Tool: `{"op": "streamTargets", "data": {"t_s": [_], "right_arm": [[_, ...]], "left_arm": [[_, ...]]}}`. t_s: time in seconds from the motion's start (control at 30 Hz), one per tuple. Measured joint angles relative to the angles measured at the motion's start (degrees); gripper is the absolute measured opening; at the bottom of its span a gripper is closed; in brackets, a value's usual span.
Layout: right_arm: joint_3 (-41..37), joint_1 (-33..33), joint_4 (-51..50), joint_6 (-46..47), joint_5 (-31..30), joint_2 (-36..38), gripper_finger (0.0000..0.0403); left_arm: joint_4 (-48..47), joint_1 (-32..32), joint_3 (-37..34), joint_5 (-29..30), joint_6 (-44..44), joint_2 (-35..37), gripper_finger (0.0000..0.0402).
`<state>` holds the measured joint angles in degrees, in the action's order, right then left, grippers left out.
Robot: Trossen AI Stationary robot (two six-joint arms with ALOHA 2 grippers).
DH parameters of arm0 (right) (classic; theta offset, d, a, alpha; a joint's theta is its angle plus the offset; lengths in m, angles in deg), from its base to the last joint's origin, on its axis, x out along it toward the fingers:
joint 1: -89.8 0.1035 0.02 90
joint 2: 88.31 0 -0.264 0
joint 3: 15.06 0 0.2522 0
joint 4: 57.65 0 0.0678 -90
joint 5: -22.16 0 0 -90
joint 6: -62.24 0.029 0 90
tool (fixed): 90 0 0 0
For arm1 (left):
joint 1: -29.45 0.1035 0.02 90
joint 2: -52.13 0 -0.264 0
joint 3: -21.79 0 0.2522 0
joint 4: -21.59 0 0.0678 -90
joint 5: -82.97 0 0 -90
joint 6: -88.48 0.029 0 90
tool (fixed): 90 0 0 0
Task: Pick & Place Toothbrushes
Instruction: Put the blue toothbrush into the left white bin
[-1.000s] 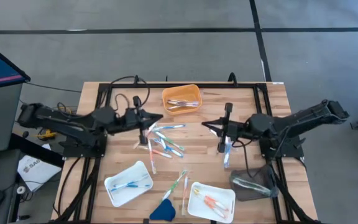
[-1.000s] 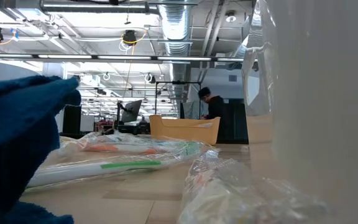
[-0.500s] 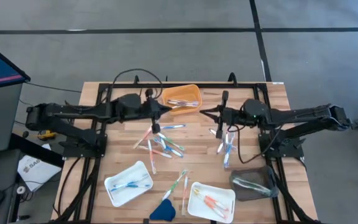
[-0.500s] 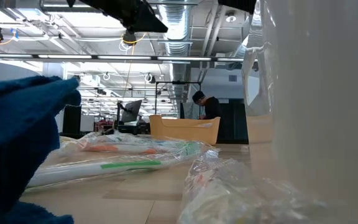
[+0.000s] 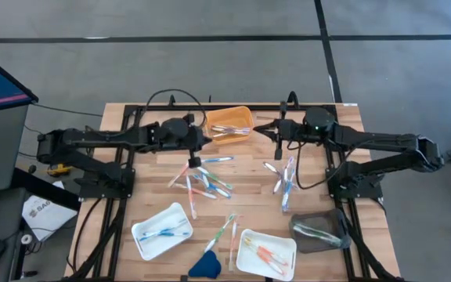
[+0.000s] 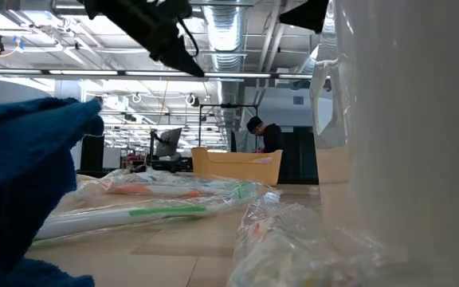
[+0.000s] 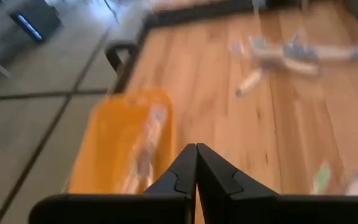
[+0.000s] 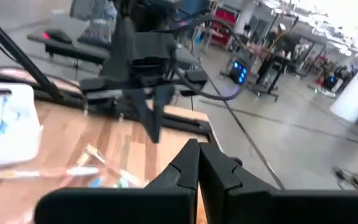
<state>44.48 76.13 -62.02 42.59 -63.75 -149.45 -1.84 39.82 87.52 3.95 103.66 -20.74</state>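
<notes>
Partly sorted: some toothbrushes [image 5: 207, 178] already in trays [image 5: 161, 230], many loose at frame center. Left gripper [image 5: 202, 138] and right gripper [image 5: 277, 134] both clenched, empty, upper center near orange tray [image 5: 228, 117].

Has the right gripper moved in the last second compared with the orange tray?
Yes. The right gripper has moved toward the table's far edge, ending level with the orange tray.

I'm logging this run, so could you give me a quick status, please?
Left gripper shut, empty, beside orange tray. Right gripper shut, empty, above table. Toothbrushes loose mid-table. Nothing in the way.
</notes>
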Motion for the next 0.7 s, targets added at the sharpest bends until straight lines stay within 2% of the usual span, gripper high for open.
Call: {"op": "streamTargets", "data": {"t_s": [0.23,0.5,0.7], "right_arm": [[0.5,-2.8,-0.6,-1.3,0.3,0.0,0.0000],[0.5,-7.0,-0.6,-1.3,2.6,0.0,0.0000],[0.5,-7.9,-1.6,-0.9,3.8,0.0,0.0000]], "left_arm": [[-5.3,0.2,0.0,-0.4,-0.3,-7.3,0.0015],[-5.0,0.7,1.9,0.0,-0.9,-18.9,0.0098],[-4.7,0.7,2.7,0.1,-0.9,-22.5,0.0145]]}}
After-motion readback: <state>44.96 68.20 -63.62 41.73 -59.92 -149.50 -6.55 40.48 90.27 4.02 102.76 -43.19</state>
